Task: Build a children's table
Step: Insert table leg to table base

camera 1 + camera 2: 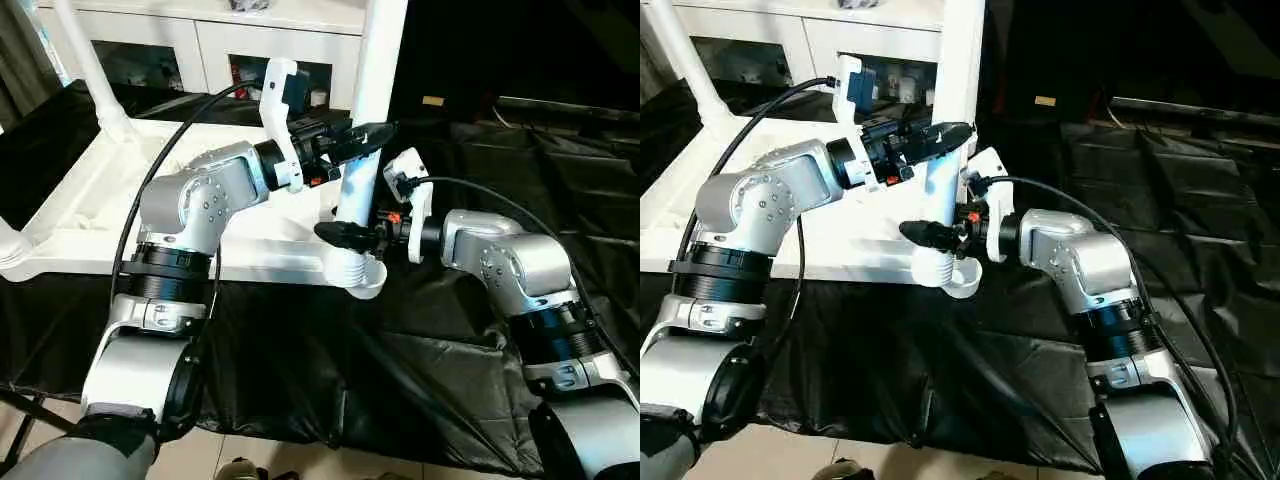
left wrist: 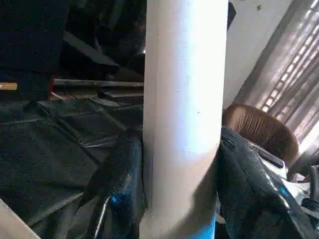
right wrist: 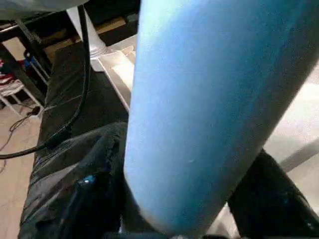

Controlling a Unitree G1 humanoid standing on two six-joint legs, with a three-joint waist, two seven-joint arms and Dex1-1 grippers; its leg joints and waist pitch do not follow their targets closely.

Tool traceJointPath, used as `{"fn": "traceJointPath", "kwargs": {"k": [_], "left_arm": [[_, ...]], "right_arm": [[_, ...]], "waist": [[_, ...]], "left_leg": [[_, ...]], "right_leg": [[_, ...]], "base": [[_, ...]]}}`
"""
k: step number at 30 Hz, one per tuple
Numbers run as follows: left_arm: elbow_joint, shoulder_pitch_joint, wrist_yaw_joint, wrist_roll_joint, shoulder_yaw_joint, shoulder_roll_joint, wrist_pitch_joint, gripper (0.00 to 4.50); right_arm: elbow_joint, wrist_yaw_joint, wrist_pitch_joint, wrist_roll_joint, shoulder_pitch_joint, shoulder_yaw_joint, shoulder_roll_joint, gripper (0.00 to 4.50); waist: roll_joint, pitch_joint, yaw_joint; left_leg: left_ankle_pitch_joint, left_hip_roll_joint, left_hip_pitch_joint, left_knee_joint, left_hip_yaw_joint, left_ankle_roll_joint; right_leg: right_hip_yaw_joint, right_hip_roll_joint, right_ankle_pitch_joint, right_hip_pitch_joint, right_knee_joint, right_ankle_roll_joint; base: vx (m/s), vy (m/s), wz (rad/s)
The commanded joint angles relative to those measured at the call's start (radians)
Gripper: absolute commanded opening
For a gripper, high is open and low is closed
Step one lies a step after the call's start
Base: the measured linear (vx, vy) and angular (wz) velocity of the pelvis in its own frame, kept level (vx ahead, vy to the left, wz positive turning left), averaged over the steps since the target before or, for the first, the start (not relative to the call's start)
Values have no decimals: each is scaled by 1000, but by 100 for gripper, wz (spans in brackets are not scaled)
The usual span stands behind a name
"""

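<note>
The white tabletop (image 1: 90,210) lies upside down on black cloth. A white leg (image 1: 372,70) stands upright in its near right corner socket (image 1: 360,278). My left gripper (image 1: 365,138) is shut on this leg about halfway up; in the left wrist view the leg (image 2: 184,99) fills the gap between the black fingers (image 2: 119,184). My right gripper (image 1: 345,235) holds the same leg lower down, just above the socket. In the right wrist view its fingers (image 3: 94,189) press both sides of the leg (image 3: 209,109).
Another leg (image 1: 90,60) stands at the tabletop's far left corner, and a third (image 1: 10,245) at the near left. A white glass-door cabinet (image 1: 200,40) stands behind. Black cloth (image 1: 300,350) covers the work surface, with a black cable (image 1: 150,190) looping over my left arm.
</note>
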Motion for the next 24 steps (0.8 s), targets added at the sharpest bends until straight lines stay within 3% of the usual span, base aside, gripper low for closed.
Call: {"fn": "traceJointPath", "kwargs": {"k": [1,9,16,19,24], "left_arm": [[-10,-35,-13,1,-14,3,-9,181],[8,-46,-23,12,-14,6,-23,181],[6,-45,-34,41,-41,12,-52,181],[-12,-39,-58,-3,-18,-1,-26,251],[-39,-14,-94,-25,20,-23,-139,284]], "right_arm": [[14,2,17,4,-9,4,-6,251],[11,17,41,9,4,11,-13,196],[9,13,41,14,10,3,-8,192],[12,-8,1,12,18,-21,5,191],[6,-48,-100,2,43,-63,27,191]], "waist": [[-6,-89,1],[-4,-90,2],[-1,-91,3],[-1,-92,3],[0,-92,3]], "left_leg": [[72,37,18,-63,-12,64],[72,36,18,-62,-12,61],[70,36,18,-62,-13,59],[71,36,19,-61,-13,56],[57,38,18,-63,-13,50]], "right_leg": [[53,-83,168,73,-49,-280],[53,-83,182,75,-48,-286],[52,-83,190,76,-48,-288],[53,-84,198,75,-47,-290],[52,-85,195,77,-48,-296]], "base": [[0,0,0],[0,0,0],[0,0,0],[0,0,0],[0,0,0]]}}
